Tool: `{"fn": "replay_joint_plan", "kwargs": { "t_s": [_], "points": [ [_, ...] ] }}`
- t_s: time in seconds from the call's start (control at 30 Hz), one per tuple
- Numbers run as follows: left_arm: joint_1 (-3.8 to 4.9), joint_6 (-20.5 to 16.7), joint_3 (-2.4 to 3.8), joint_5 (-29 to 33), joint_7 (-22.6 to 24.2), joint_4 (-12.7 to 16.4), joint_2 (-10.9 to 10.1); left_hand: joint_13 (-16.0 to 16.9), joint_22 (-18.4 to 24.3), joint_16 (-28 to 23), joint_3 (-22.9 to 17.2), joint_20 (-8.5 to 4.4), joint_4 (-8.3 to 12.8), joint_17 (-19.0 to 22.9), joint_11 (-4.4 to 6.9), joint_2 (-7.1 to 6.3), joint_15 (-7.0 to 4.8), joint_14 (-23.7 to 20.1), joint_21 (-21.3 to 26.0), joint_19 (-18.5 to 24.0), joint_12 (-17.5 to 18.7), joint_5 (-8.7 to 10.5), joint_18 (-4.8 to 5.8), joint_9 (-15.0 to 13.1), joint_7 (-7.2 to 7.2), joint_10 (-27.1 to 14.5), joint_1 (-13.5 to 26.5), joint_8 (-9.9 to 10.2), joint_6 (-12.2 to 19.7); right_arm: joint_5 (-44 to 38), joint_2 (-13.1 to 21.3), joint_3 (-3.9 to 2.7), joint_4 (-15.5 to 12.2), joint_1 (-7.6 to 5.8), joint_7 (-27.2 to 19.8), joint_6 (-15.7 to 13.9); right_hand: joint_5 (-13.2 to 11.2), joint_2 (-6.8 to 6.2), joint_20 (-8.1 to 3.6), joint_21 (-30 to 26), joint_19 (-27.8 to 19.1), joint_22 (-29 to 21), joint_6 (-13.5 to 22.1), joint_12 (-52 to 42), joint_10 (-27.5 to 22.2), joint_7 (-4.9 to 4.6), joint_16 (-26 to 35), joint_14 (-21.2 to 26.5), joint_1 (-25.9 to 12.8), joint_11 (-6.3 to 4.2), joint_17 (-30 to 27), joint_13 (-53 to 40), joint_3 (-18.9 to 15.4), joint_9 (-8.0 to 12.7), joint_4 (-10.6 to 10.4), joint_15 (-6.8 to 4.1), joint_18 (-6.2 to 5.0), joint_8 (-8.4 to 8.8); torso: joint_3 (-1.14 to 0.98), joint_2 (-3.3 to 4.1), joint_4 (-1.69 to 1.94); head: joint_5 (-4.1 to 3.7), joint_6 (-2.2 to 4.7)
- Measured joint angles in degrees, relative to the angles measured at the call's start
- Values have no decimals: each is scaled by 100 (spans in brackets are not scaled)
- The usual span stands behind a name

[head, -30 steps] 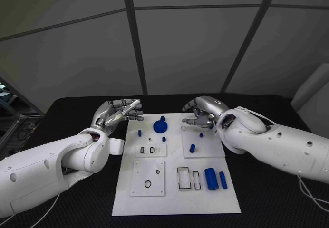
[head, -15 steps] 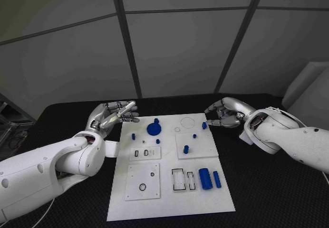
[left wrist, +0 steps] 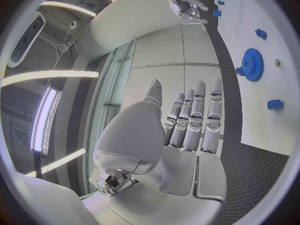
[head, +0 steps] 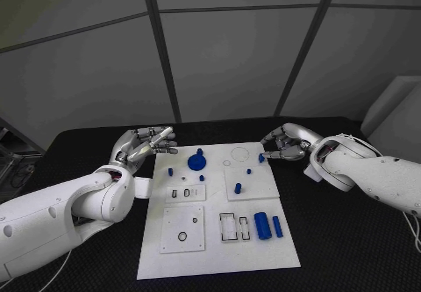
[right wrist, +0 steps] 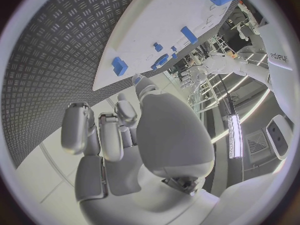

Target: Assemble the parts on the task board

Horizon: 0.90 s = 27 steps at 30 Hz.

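The white task board (head: 219, 255) lies in the middle of the black table. At its far end stands a blue gear (head: 198, 162) (left wrist: 253, 65), with small blue pegs (head: 236, 188) scattered around it. Two blue cylinders (head: 262, 226) lie near the board's right side. A small blue piece (head: 261, 159) (right wrist: 119, 65) stands at the far right edge. My right hand (head: 285, 143) (right wrist: 125, 135) hovers just right of that piece, fingers curled in and holding nothing. My left hand (head: 145, 145) (left wrist: 187, 130) is raised off the board's far left corner, fingers straight, empty.
Raised white plates (head: 184, 229) with holes and black-outlined slots (head: 232, 228) sit on the board's near half. A thin ring outline (head: 236, 153) marks the far end. Black table (head: 351, 243) stretches on both sides of the board.
My right hand has drawn back from over the board's far end to beyond its right edge, uncovering the small blue piece there. The left hand has barely moved.
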<state>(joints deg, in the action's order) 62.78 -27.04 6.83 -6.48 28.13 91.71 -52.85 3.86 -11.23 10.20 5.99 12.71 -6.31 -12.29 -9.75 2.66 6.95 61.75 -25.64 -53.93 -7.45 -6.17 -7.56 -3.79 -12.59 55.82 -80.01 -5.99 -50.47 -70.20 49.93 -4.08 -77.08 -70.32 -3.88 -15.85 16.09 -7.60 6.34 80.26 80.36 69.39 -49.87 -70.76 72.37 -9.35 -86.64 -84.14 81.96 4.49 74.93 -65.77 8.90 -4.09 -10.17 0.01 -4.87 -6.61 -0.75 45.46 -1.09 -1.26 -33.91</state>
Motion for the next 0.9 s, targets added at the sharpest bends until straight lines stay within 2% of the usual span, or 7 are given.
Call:
{"fn": "replay_joint_plan", "kwargs": {
  "t_s": [0.07, 0.47, 0.6, 0.7, 0.9],
  "points": [
    [0, 0, 0, 0, 0, -6, 0, 0, 0, 0, 0, 0, 0, 0, 0, 0, 0, 0, 0, 0, 0, 0, 0, 0, 0, 0, 0, 0, 0, 5, -18, 0, 43, 7, -10, 49, 0, 23, 0, 0, 0, 0, -28, 0, 0, -24, 0, 0, 23, 0, 0, -9, 12, -6, 15, 0, -1, 0, 1, 0, 1, 2, -8],
    [0, 3, 0, 3, 0, -21, 13, 0, 0, 0, 0, 0, 0, 1, 0, 0, 0, 0, 0, 0, 0, 0, 0, 0, 0, 0, 0, 0, 0, -34, -154, 0, 233, 48, -22, 264, 21, 61, 0, 0, 0, 17, -155, 0, 0, 6, 0, 0, 107, 0, -1, -37, 22, -18, 86, 0, 0, -32, -3, -1, 0, 22, -38],
    [0, 4, 0, 3, 0, -30, 17, 0, 0, 0, 0, 0, 0, 1, 0, 0, 0, 0, 0, 0, 0, 0, 0, 0, 0, 0, 0, 0, 0, -71, -201, 0, 287, 64, -19, 312, 21, 79, 0, 0, 0, 22, -180, 0, 21, -17, 0, 0, 125, -21, -1, -51, 38, -17, 101, 0, 0, -32, -5, -1, -2, 24, -48],
    [-1, 5, 0, 3, 0, -35, 21, 0, 0, 0, 0, 0, 0, 1, 0, 0, 0, 0, 0, 0, 0, 0, 1, 0, 0, 0, 0, 0, 0, -97, -220, 0, 318, 77, -14, 343, 21, 83, 0, 0, 0, 22, -216, 0, 21, 8, 0, 0, 129, -21, -1, -51, 53, -17, 116, 0, 0, -65, -7, -1, -2, 25, -54],
    [-1, 5, 0, 4, 0, -47, 25, 0, 0, 0, 0, 0, 0, -6, 0, 22, 0, 0, 0, 42, 21, 0, -1, 0, 0, 0, -23, 0, 0, -155, -248, 0, 360, 90, -2, 396, 21, 120, 0, 0, 0, 38, -309, -23, 21, -3, 0, 0, 166, -20, -1, -59, 82, -24, 145, 0, 0, -71, -7, -1, -3, 31, -64]
  ]
}}
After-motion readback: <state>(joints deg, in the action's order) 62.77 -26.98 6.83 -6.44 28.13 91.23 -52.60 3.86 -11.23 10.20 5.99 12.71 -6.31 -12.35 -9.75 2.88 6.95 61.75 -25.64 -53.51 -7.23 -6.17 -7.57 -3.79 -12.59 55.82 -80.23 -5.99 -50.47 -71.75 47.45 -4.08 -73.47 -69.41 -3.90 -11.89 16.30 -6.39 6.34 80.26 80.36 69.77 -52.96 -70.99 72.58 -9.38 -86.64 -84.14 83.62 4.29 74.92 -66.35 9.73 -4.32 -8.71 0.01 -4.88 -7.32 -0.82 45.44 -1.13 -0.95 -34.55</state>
